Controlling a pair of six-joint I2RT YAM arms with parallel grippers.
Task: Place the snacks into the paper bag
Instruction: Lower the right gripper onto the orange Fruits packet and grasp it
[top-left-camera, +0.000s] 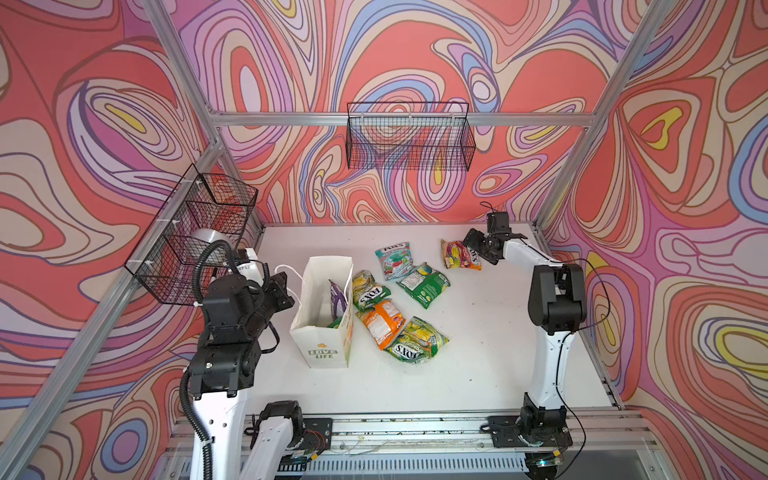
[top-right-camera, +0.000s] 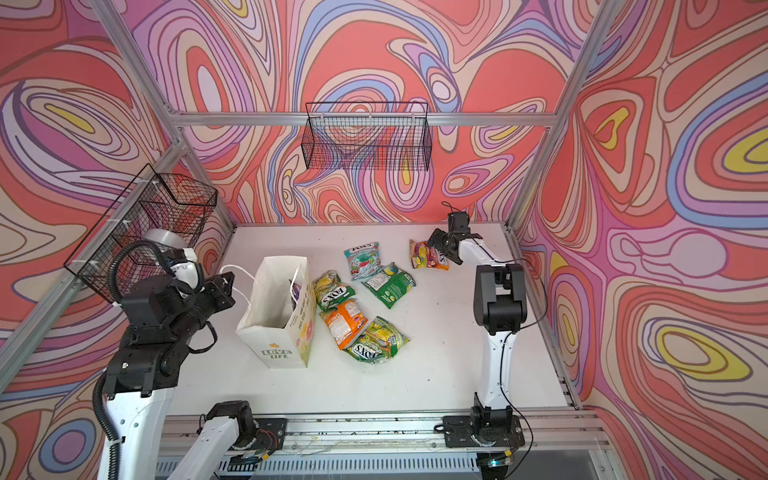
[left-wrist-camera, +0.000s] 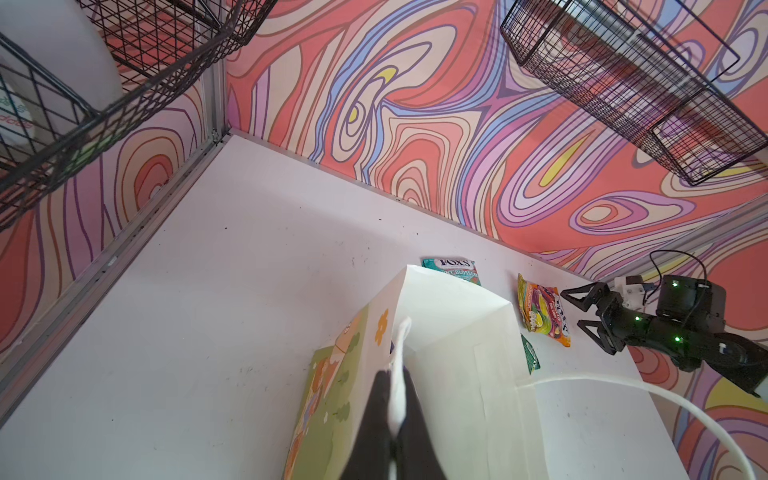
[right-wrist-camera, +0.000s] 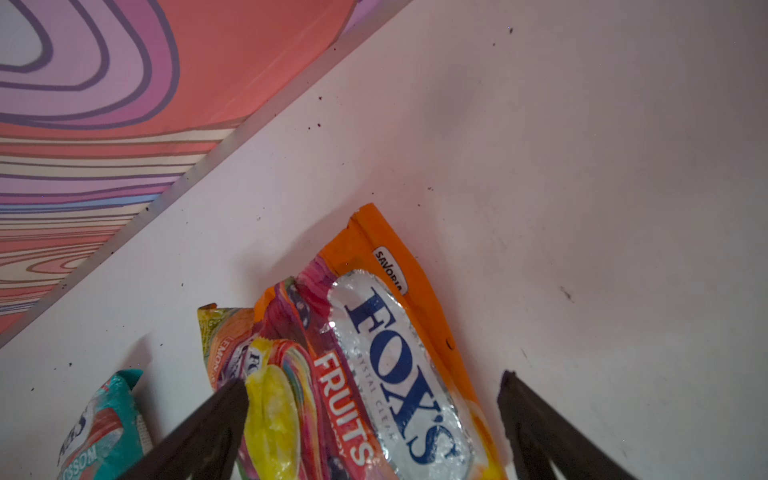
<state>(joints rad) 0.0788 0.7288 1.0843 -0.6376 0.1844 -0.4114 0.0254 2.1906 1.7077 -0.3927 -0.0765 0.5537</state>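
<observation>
Closest to its lens, the left hand (left-wrist-camera: 392, 374) is pinched shut on the cord handle (left-wrist-camera: 401, 345) of the bag (top-left-camera: 320, 345), which stands upright on the bench (top-left-camera: 478, 365). Inside show a purple packet (top-left-camera: 337, 297) and a green packet (top-left-camera: 334, 322). Six packets (top-left-camera: 382, 322) lie loose beside it. Wide open and empty, the right hand (right-wrist-camera: 374, 382) is poised over the farthest, the fruits packet (right-wrist-camera: 395, 332). Judged about a quarter done.

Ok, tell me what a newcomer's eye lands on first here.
The swirling pink, red and purple walls all round the cell come first. Next is the white paper bag standing left of centre, its cord handle pinched in the shut left claw, with bright snacks scattered just right of it. Far right, the open right claw hangs over an orange fruits packet.
</observation>
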